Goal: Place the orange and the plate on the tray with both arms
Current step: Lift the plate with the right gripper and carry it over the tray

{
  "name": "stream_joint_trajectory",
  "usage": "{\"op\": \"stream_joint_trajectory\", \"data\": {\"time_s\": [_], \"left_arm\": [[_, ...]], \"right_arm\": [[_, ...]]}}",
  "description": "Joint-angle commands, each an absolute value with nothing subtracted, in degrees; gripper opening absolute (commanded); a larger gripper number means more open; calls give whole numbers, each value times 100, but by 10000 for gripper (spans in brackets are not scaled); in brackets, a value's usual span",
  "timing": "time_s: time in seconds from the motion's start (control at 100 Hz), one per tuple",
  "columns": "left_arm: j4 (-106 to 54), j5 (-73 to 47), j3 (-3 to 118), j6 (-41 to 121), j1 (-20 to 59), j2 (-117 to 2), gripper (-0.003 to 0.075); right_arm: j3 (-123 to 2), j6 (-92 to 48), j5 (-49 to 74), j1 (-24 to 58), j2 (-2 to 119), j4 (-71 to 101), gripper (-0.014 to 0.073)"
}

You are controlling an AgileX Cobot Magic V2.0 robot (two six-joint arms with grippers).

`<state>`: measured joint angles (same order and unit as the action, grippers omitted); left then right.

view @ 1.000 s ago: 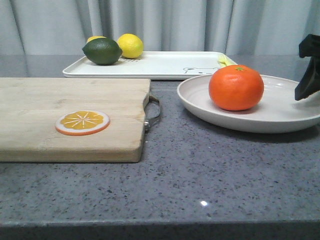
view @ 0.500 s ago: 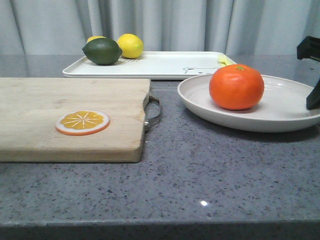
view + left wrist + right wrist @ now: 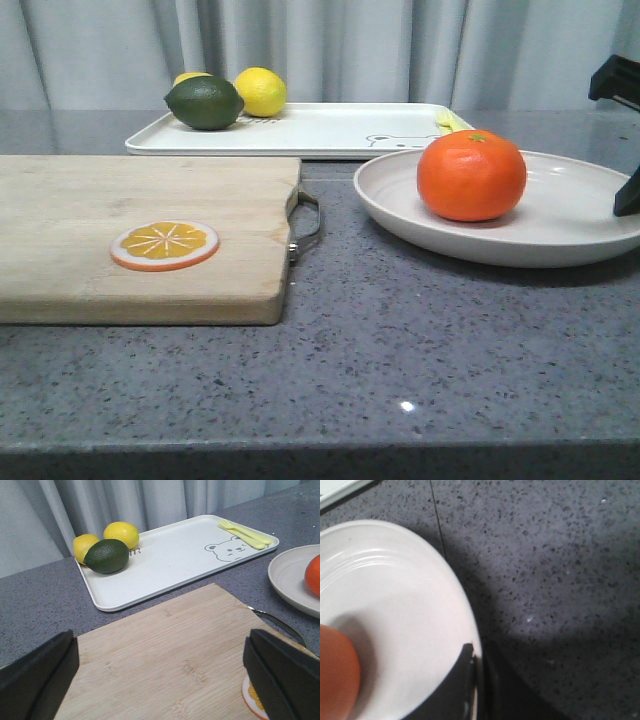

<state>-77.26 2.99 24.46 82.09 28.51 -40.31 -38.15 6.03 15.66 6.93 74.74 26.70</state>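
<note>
Right gripper (image 3: pixel 476 680) has its jaws pinched on the plate (image 3: pixel 560 215) rim; the orange (image 3: pixel 471 176) sits loose on it, near the tray (image 3: pixel 330 128). Tilt it and that fruit rolls off. Left gripper (image 3: pixel 160 675) jaws wide.

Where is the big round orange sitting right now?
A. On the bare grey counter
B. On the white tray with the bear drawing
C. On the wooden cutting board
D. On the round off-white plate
D: in the front view the orange rests on the plate, in front of the tray, which holds the lemons and the dark green fruit.
</note>
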Motion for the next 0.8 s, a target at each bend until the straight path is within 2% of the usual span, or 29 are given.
{"op": "stream_joint_trajectory", "data": {"time_s": [0.0,0.23,0.54,0.79], "left_arm": [[-7762,418,2596,8214,2842,-4003,643],[-7762,418,2596,8214,2842,-4003,643],[-7762,418,2596,8214,2842,-4003,643],[-7762,418,2596,8214,2842,-4003,643]], "right_arm": [[-3996,536,1528,689,7388,2630,-39],[-4498,536,1883,689,7381,2630,-60],[-5780,536,2298,689,7419,2713,-60],[-7141,536,2452,689,8262,3020,-60]]}}
